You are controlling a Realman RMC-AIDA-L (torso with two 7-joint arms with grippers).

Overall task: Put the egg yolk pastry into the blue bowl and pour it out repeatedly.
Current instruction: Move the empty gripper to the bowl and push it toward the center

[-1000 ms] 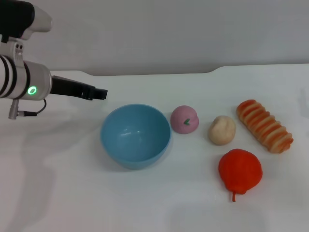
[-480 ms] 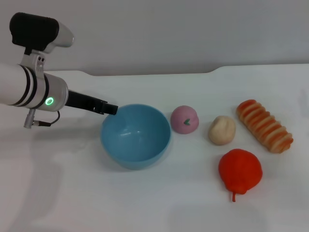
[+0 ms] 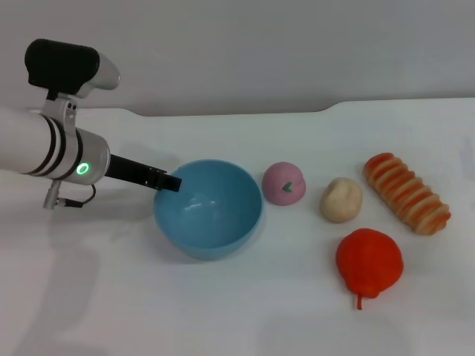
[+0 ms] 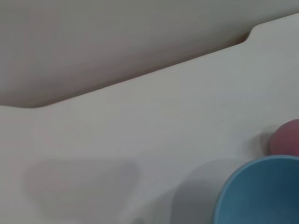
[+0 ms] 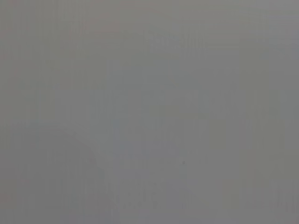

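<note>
Trouble spot here is the blue bowl (image 3: pixel 208 208): the left end effector (image 3: pixel 169 182) sits right at its far-left rim, at or just over the edge, and I can't tell whether its fingers are spread or closed since only a dark tip shows. The bowl is light, smooth plastic sitting loose on the white counter (image 3: pixel 89 297), so I'd guess a push from that tip slides or tips it instead of getting a grip on the wall. If it skids to the right it bumps the pink dome (image 3: pixel 283 183), which sits just beside the rim. The egg yolk pastry (image 3: pixel 341 199) isn't in the bowl at all; it's on the counter between the pink dome and the striped bread roll (image 3: pixel 406 193), with a red fruit (image 3: pixel 369 262) just in front of it. Right arm isn't in view, so nothing is lined up for the pastry yet.
</note>
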